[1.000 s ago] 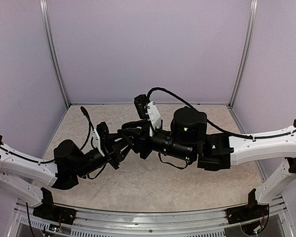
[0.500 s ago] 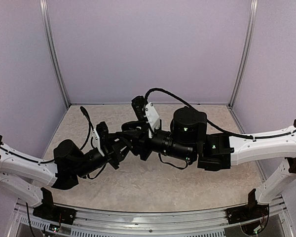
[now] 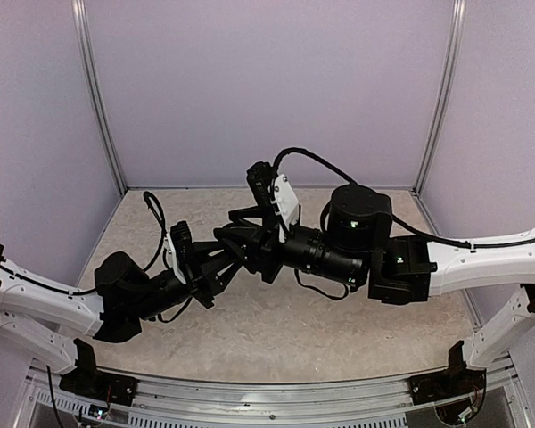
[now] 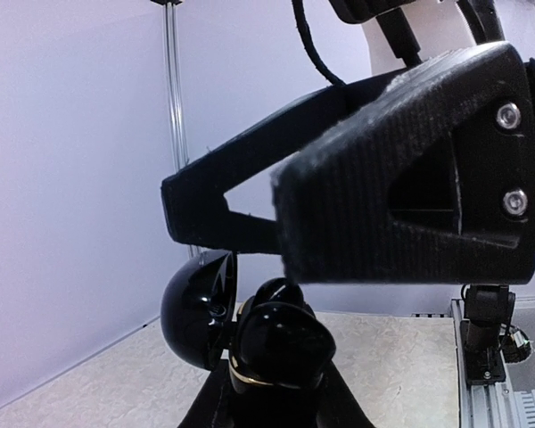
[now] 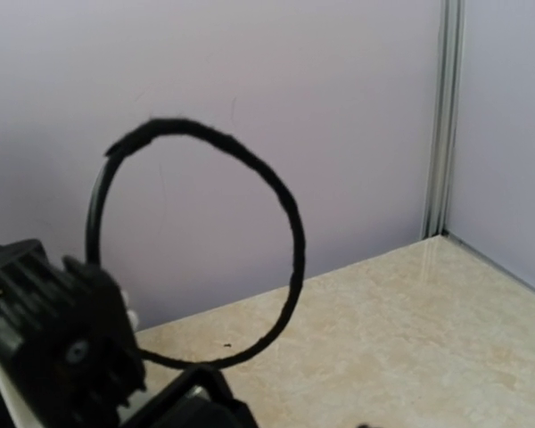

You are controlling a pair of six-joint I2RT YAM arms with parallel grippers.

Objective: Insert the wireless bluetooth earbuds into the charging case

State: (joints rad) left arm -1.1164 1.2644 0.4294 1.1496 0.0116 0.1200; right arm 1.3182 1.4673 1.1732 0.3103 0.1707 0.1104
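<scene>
left gripper (image 3: 218,259) clamps open case (image 4: 272,343) as a fixture; right gripper (image 3: 241,239) sits just above, likely for insertion (its grip: can't tell).

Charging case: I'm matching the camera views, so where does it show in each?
Top external: hidden, not discernible.
Left wrist: charging case at bottom centre, glossy black, lid open.
Right wrist: not in view.
Shared landmark: beige tabletop.

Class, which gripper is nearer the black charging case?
Left. The left gripper grips the charging case from below; the right gripper hangs just above its open lid, contact unclear.
</scene>
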